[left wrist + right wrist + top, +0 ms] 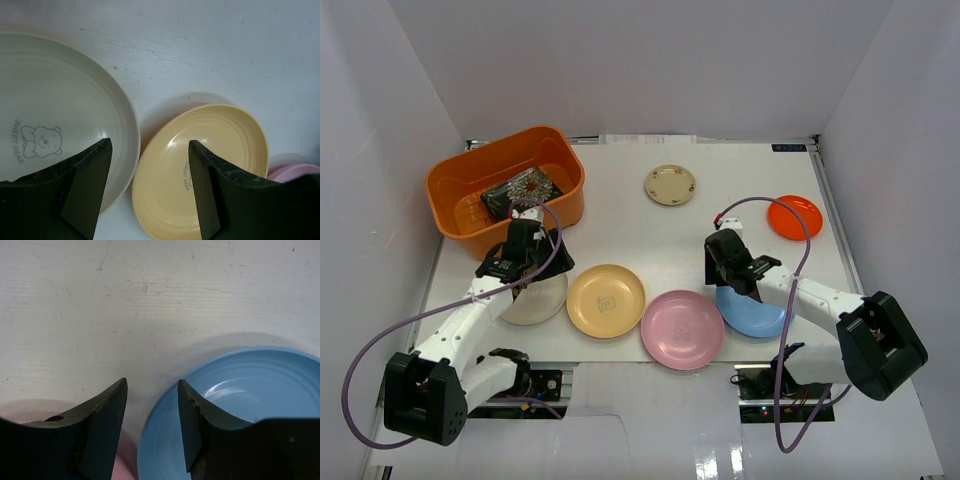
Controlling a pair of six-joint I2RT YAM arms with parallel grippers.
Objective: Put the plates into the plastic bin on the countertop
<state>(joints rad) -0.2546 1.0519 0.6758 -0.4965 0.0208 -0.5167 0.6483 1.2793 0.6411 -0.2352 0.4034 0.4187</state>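
The orange plastic bin (470,175) stands at the far left and holds a square black floral plate (525,188). On the white countertop (620,200) lie a cream plate (535,303), a yellow plate (606,300), a pink plate (683,329), a blue plate (755,315), an orange-red plate (795,216) and a small beige plate (670,184). My left gripper (532,268) is open and empty above the gap between the cream plate (55,120) and the yellow plate (165,170). My right gripper (732,272) is open and empty, straddling the blue plate's (270,385) left rim.
White walls enclose the countertop on three sides. The pink plate's edge shows in the left wrist view (295,170) and in the right wrist view (30,412). Purple cables loop from both arms near the front edge.
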